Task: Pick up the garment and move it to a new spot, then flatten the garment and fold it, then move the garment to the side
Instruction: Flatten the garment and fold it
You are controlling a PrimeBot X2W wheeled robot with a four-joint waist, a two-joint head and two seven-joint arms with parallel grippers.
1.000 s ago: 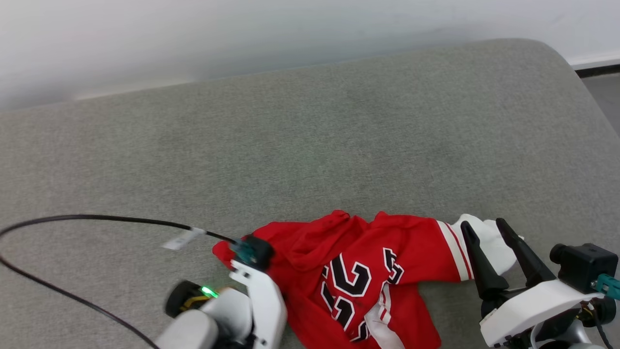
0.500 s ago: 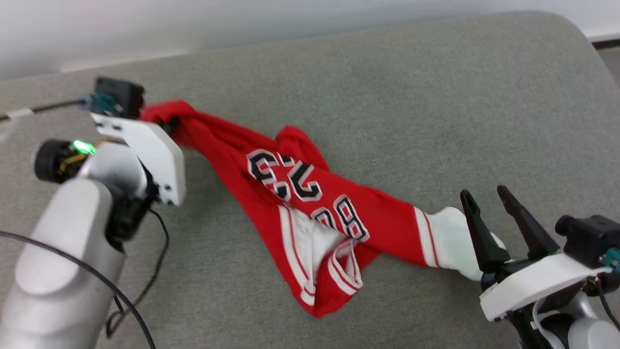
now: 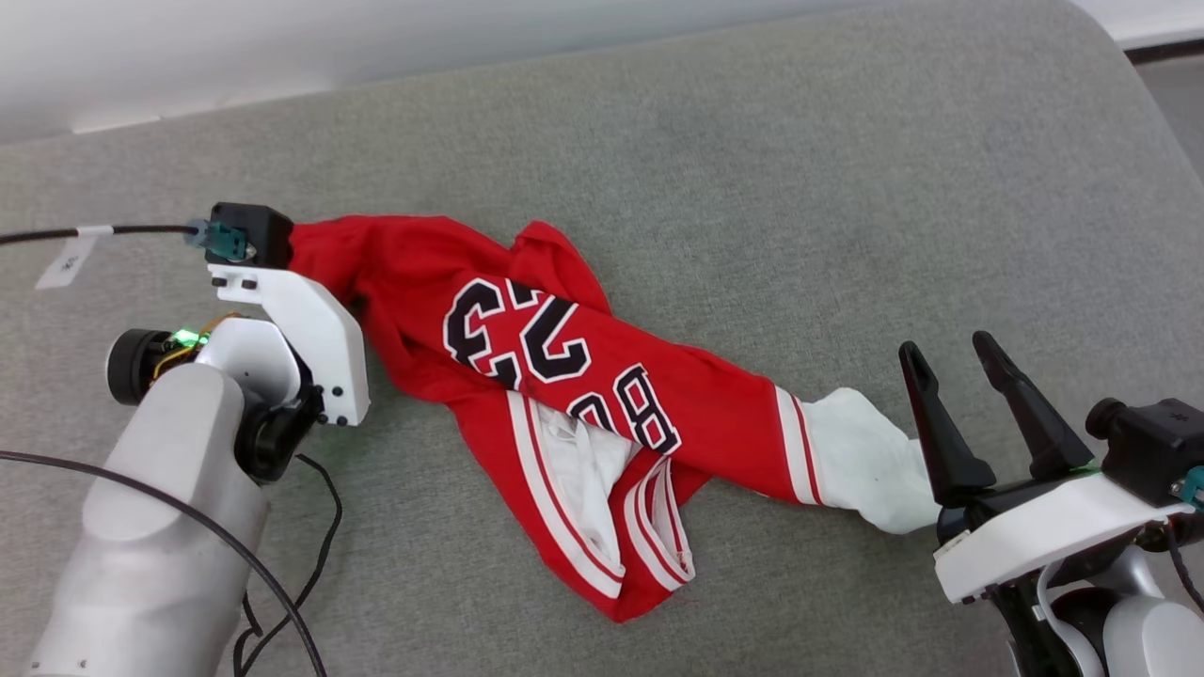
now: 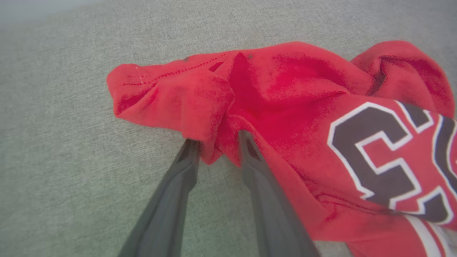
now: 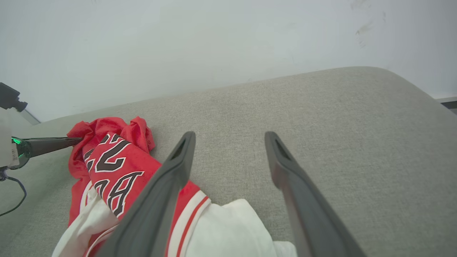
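Right gripper: the right gripper sits nearest, its two long dark fingers apart and empty. It has held the same place over the last second.
White sleeve: the white sleeve lies just beside those fingers, ungripped.
Garment: the bright red soft-fabric T-shirt with white short sleeves and striped trim now lies drawn out diagonally on the grey fabric-covered surface. A second ago this garment was bunched at the near edge.
Left gripper: the left gripper is opening its fingers to release a red fold at the far end, which it has carried outward and lowered.
Finding: relocation appears near complete. The garment is still twisted, so flattening is not yet done.
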